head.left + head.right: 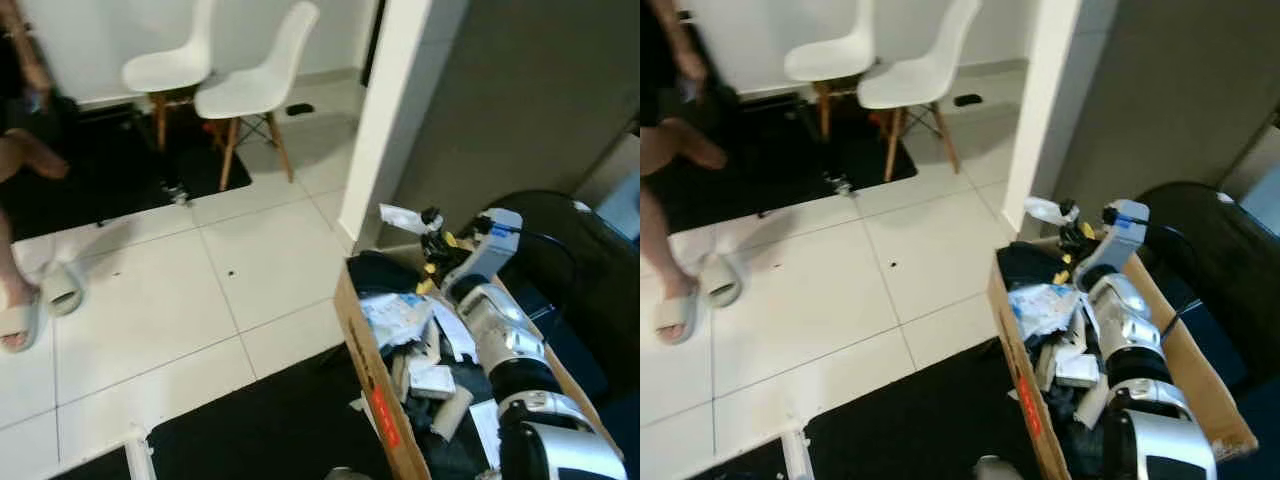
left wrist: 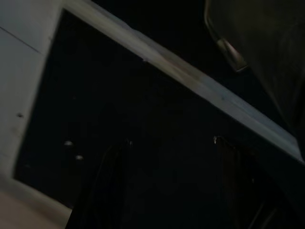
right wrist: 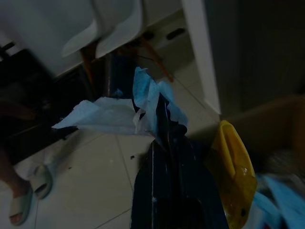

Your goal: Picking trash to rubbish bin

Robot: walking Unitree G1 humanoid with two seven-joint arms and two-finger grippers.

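Right gripper is pinched shut on a crumpled pale-blue tissue scrap, held over the far end of the open brown cardboard box of rubbish. Delivery is nearly done; the release remains. The box already holds mixed paper waste. The left wrist view is very dark; left fingers: cannot tell.

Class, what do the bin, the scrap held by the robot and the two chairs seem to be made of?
Bin: brown matte cardboard, likely, with a raw-edged wall. Scrap in the right end effector: thin crumpled paper or tissue, white and blue. Chairs: smooth white moulded shells, probably plastic, on slim wood-coloured legs.
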